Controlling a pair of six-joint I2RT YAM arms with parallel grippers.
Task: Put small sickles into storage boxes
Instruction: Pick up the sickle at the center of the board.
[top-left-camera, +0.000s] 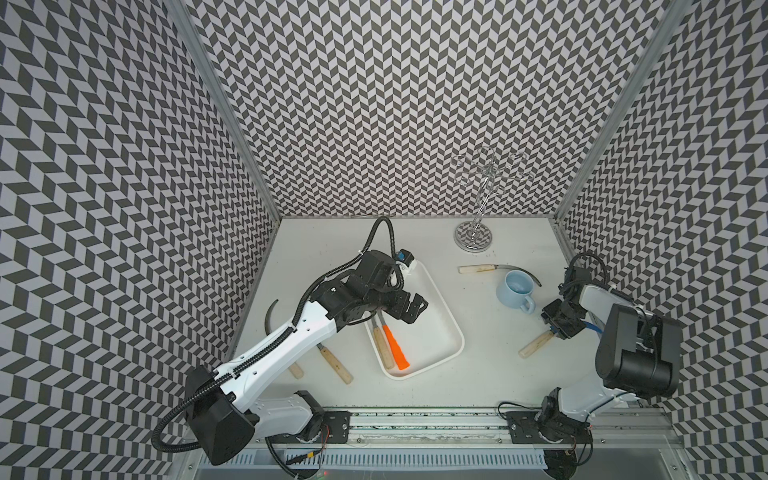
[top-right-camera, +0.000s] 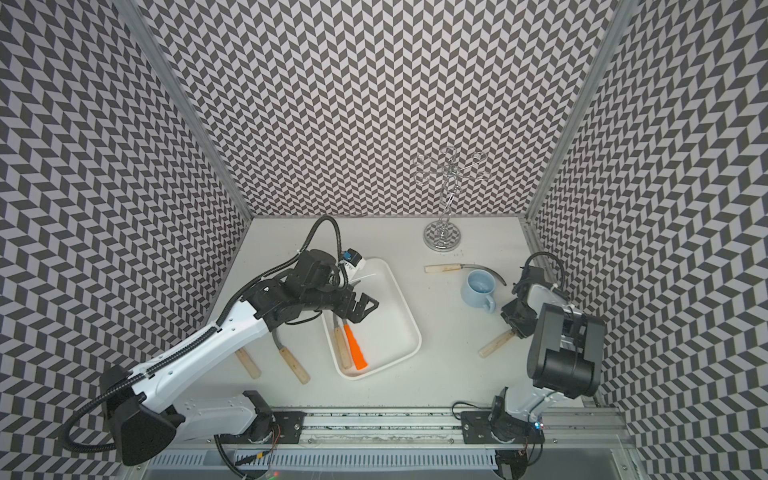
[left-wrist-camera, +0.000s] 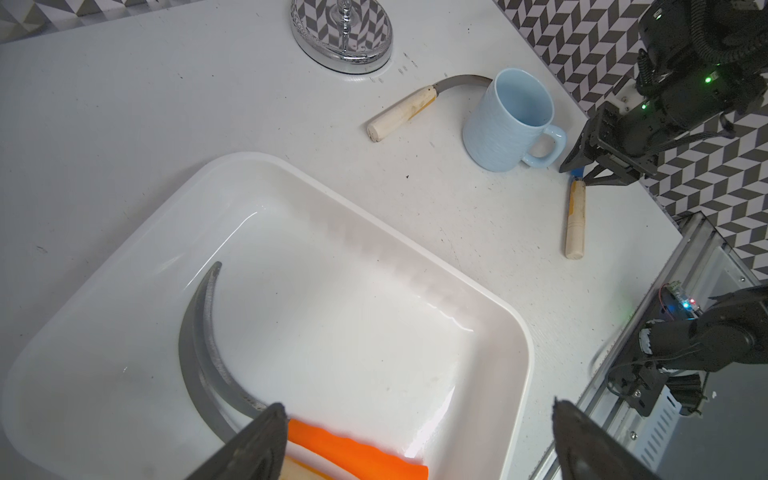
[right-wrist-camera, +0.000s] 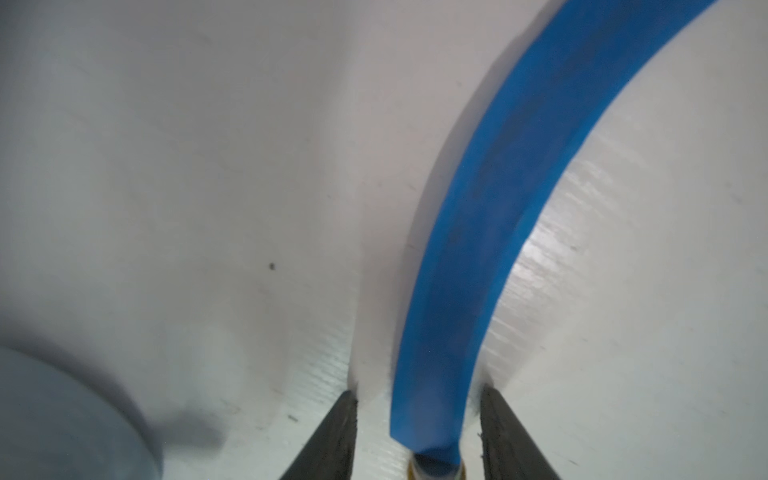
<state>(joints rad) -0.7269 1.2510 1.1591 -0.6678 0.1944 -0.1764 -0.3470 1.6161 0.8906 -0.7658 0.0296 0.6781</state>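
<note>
The white storage box (top-left-camera: 441, 308) lies mid-table with two small sickles inside, one with an orange handle (top-left-camera: 397, 350) and one with a wooden handle (top-left-camera: 383, 347). In the left wrist view their grey blades (left-wrist-camera: 195, 353) curve along the box floor. My left gripper (top-left-camera: 415, 308) hovers open over the box with nothing in it. At the right, my right gripper (top-left-camera: 555, 329) straddles a blue-bladed sickle (right-wrist-camera: 498, 199) with a wooden handle (top-left-camera: 536, 345). Its jaws stand open, with a gap on both sides of the blade. More sickles lie at the left (top-left-camera: 334, 365), under the left arm (top-left-camera: 296, 370), and behind the mug (top-left-camera: 478, 269).
A light blue mug (top-left-camera: 515, 291) stands between the box and the right gripper, in front of one sickle's blade. A chrome wire stand (top-left-camera: 473, 240) sits at the back. Patterned walls close in three sides, and a metal rail (top-left-camera: 415, 419) runs along the front.
</note>
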